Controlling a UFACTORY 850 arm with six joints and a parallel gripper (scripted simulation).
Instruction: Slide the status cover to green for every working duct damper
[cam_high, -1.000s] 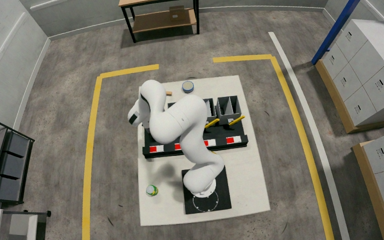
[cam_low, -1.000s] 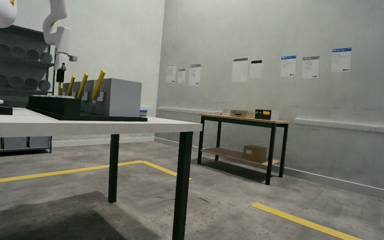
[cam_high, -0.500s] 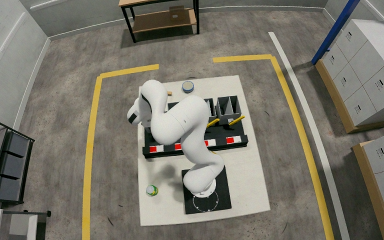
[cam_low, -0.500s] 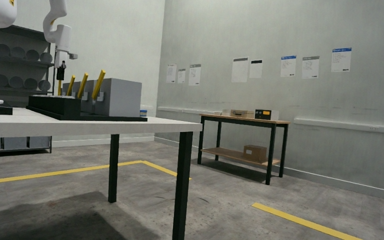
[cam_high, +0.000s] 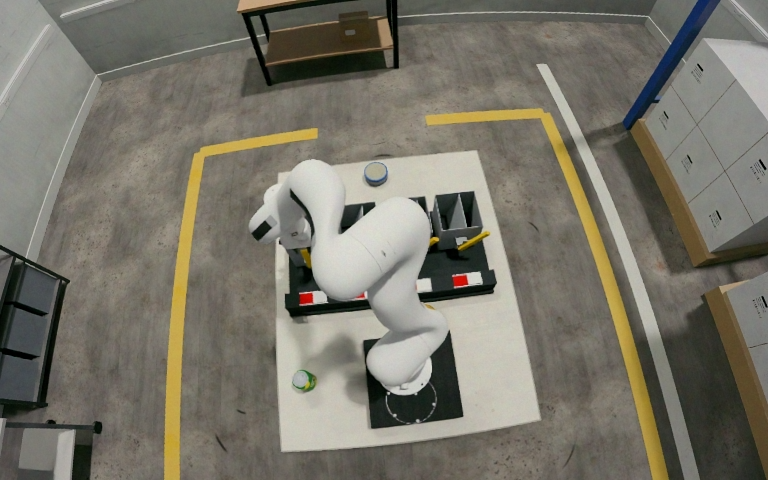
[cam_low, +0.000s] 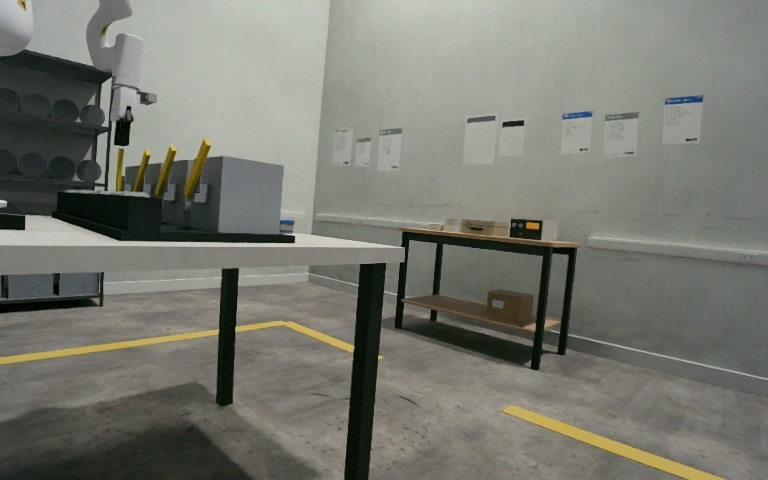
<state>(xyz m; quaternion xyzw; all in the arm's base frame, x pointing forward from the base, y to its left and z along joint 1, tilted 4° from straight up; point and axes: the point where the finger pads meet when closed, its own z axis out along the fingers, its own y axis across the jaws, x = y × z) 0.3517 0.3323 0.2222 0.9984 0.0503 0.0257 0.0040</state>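
Four grey duct dampers stand in a row on a black base [cam_high: 390, 271]. The rightmost damper [cam_high: 457, 212] is plain to see from above, and my arm hides most of the others. Each damper has a yellow lever; in the side view they tilt in a row, with the nearest lever [cam_low: 197, 161] in front and the farthest lever [cam_low: 119, 168] behind. The status sliders along the front edge show red and white, for example the right slider [cam_high: 467, 279] and the left slider [cam_high: 313, 297]. My gripper [cam_low: 122, 129] points down just above the farthest lever's tip, partly open and holding nothing.
A blue-rimmed can [cam_high: 375, 173] stands behind the dampers on the white table. A green and white can [cam_high: 303, 380] stands near the front left, beside my base plate [cam_high: 413, 382]. The table's edges are close on all sides.
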